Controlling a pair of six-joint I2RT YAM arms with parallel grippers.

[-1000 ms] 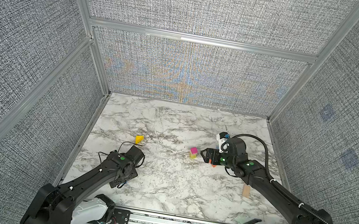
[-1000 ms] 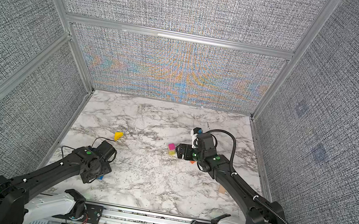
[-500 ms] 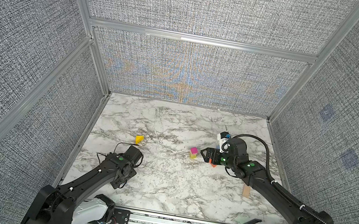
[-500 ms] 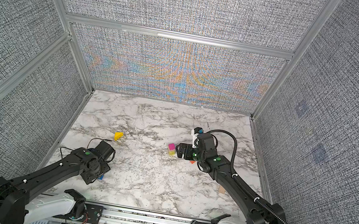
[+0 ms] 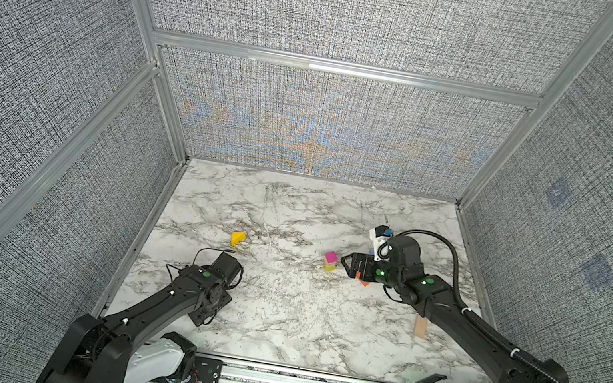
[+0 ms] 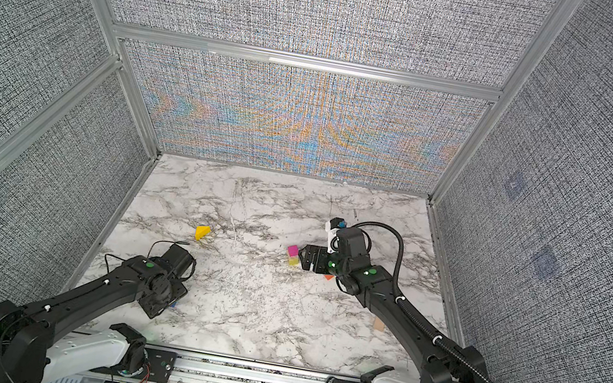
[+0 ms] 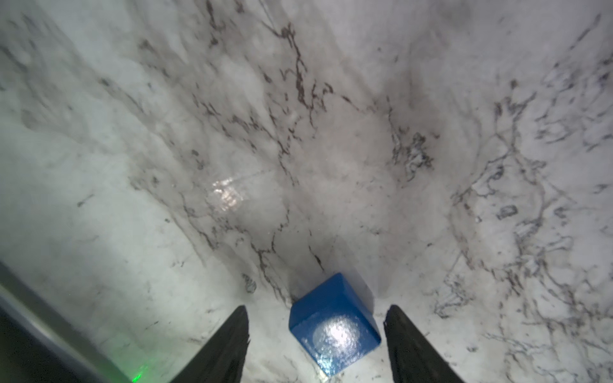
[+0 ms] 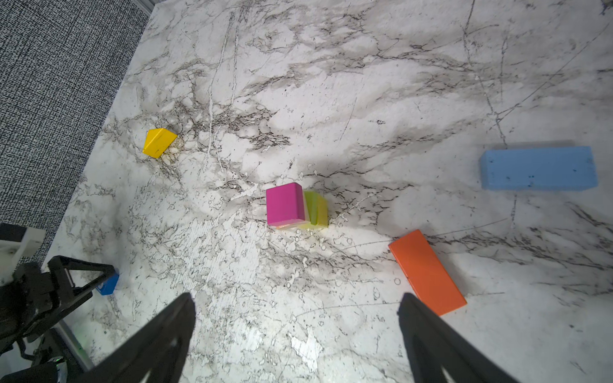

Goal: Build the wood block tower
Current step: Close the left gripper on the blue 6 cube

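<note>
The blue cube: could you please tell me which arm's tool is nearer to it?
Left. The left tool straddles the blue cube, with a gap on each side; the right tool hangs far off, near the magenta block.

Left end effector [image 7: 318,308] jaws apart, right end effector [image 8: 297,295] spread wide
</note>
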